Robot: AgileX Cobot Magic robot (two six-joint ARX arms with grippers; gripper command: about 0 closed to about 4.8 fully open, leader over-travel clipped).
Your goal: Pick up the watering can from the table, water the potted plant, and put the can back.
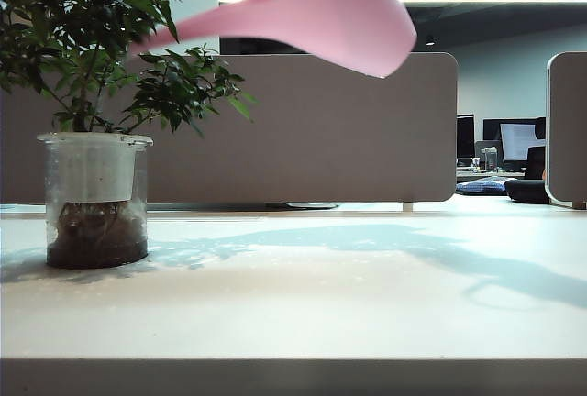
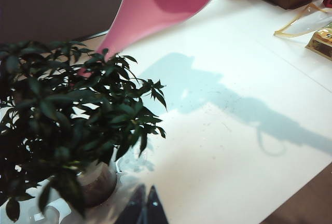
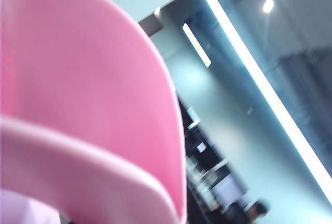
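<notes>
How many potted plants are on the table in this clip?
1. The potted plant stands on the left of the table, under the tilted watering can's spout. The exterior view shows no others; areas outside the frames stay unseen.

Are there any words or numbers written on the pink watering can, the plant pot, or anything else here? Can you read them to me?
No readable text anywhere.
Watering can: plain pink, no words.
Potted plant: the pot's white liner is blank.
Table: bare white, no marks.
Packets at the table's far edge: too blurred to read.
Monitor in the background: too small to read.
Left gripper shows no label; the right gripper is hidden behind the can.
</notes>
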